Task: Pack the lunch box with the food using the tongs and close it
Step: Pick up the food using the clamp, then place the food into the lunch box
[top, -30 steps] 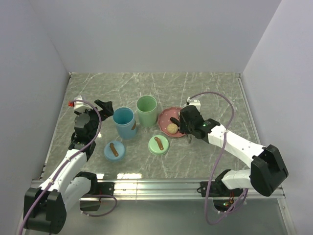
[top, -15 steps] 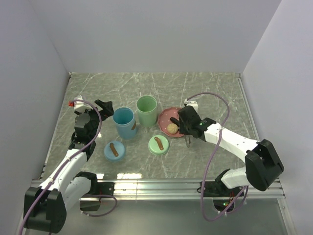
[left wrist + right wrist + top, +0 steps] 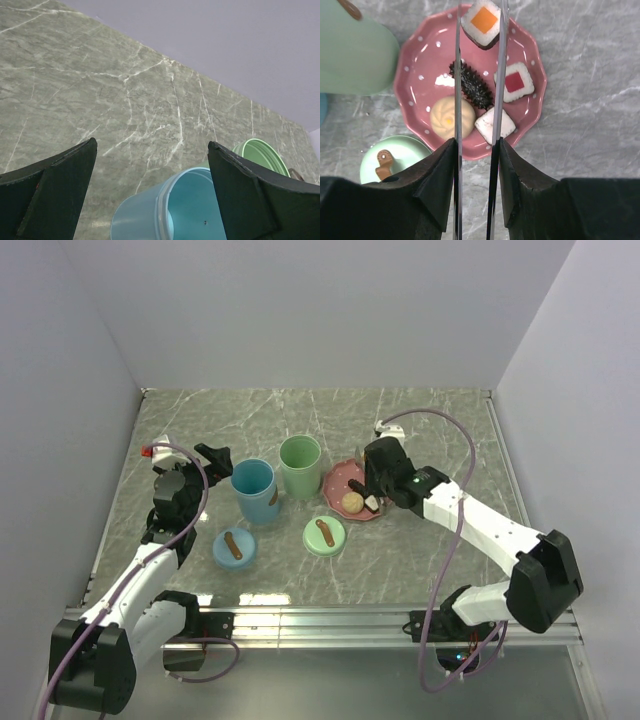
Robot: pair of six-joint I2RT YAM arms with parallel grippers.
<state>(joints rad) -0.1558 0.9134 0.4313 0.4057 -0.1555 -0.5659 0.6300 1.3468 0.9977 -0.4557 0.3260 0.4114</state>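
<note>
My right gripper [image 3: 476,145] is shut on the tongs [image 3: 458,100], whose two thin arms reach out over the pink plate [image 3: 415,60]. Between the arms lies a dark spiky piece [image 3: 472,86]. The tongs hold an orange-centred sushi above the plate, and on the plate are a tan bun [image 3: 451,117], a red-centred sushi [image 3: 514,83] and a white square piece [image 3: 496,125]. The lunch box stands as an open blue tub [image 3: 253,488] and an open green tub [image 3: 300,465]. My left gripper [image 3: 152,150] is open, hovering just left of the blue tub [image 3: 150,215].
A blue lid [image 3: 233,547] and a green lid [image 3: 325,535], each with a brown handle, lie on the marble table in front of the tubs. White walls close in the table on three sides.
The right arm has lifted the tongs a little over the plate, and its jaws have narrowed on them. The left arm has not moved.
</note>
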